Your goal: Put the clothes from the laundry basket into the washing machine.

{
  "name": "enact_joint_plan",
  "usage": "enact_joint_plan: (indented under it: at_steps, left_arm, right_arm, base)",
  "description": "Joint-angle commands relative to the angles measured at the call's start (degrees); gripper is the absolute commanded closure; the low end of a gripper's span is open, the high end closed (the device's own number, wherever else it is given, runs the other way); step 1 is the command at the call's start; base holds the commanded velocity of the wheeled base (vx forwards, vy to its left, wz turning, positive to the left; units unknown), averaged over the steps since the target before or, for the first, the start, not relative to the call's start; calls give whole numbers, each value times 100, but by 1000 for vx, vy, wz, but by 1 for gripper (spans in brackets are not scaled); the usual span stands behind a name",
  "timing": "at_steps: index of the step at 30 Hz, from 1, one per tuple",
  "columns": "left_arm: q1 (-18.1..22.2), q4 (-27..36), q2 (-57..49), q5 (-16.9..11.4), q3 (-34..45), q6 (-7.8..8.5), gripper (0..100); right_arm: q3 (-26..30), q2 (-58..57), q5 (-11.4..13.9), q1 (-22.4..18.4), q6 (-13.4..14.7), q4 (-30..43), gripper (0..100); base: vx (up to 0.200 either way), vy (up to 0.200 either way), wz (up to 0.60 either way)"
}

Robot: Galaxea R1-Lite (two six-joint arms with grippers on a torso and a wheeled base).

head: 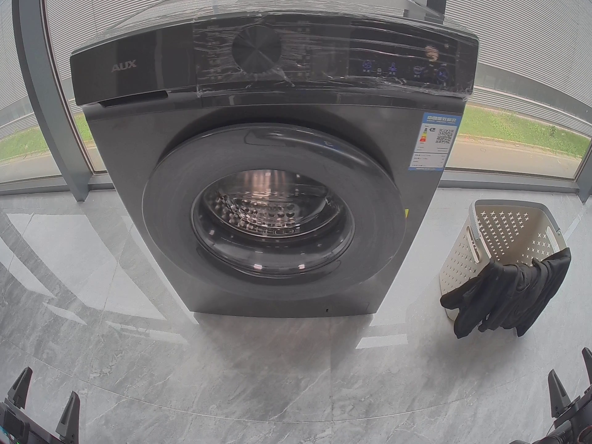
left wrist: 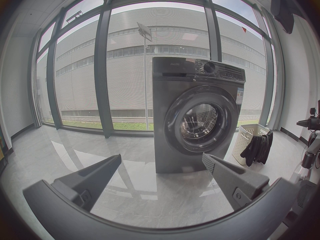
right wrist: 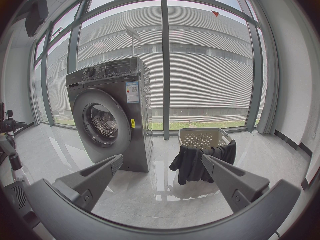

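A dark grey front-loading washing machine point(head: 271, 174) is seen standing on a glossy, grey-veined stone floor point(head: 277, 371), with a wall of tall framed windows point(left wrist: 126, 67) behind it. Its round door point(head: 273, 217) lies flush against the front, a broad smooth ring around a bulging glass porthole. A perforated steel drum point(right wrist: 103, 122) can be made out through the glass. The black control panel point(head: 345, 57) along the top is covered in wrinkled clear film, and a round dial point(head: 256, 49) is set at its middle. A rectangular paper label point(head: 435, 141) is stuck to the upper right corner of the front.

The laundry basket point(head: 515, 229), of off-white plastic with rounded corners and walls pierced in a lattice pattern, is placed on the floor just beside the machine, to its right. A black garment point(head: 509, 294) of soft, creased cloth is draped over the basket's near rim and hangs down its outer wall nearly to the floor.

The left gripper point(head: 48, 390) is held low, well apart from the machine, its wedge-shaped matte dark fingers point(left wrist: 90, 177) spread wide with nothing between them. The right gripper point(head: 570, 371) is held low, near the basket, likewise spread wide and empty.
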Motion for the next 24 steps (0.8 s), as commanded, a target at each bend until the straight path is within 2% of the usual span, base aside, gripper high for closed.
enact_joint_plan:
  at_steps: [1, 24]
  left_arm:
    - [1, -4, -104, 0, 101, 2, 0]
    - [1, -4, -104, 0, 101, -15, 0]
  right_arm:
    - [101, -75, 2, 1, -4, 0, 0]
    - [101, -75, 2, 1, -4, 0, 0]
  base:
    - [0, -200, 0]
    - [0, -200, 0]
